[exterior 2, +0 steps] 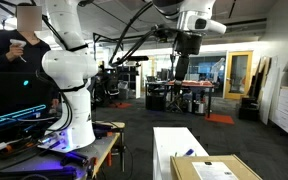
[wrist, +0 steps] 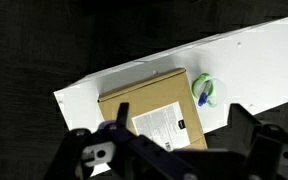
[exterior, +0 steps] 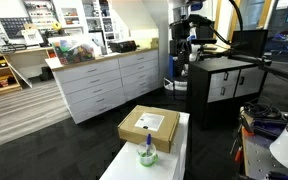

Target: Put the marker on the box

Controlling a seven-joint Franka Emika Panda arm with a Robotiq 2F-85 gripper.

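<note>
The brown cardboard box (exterior: 149, 126) with a white label lies flat on the white table (exterior: 180, 150). It also shows in the wrist view (wrist: 149, 105) and at the bottom edge of an exterior view (exterior 2: 214, 168). The marker (wrist: 202, 94), dark blue with a lighter part, stands inside a translucent green cup (wrist: 208, 90) right beside the box. The cup (exterior: 147, 155) sits at the box's near side, with the marker (exterior: 147, 147) sticking out. My gripper (wrist: 174, 160) hangs high above the table, open and empty. It shows in both exterior views (exterior: 187, 40) (exterior 2: 187, 45).
White cabinets (exterior: 104, 85) with clutter on top stand behind the table, and a black cabinet (exterior: 222, 85) stands beside it. The floor around is dark. A person (exterior 2: 14, 45) stands behind the robot base (exterior 2: 74, 120), near a bench with cables.
</note>
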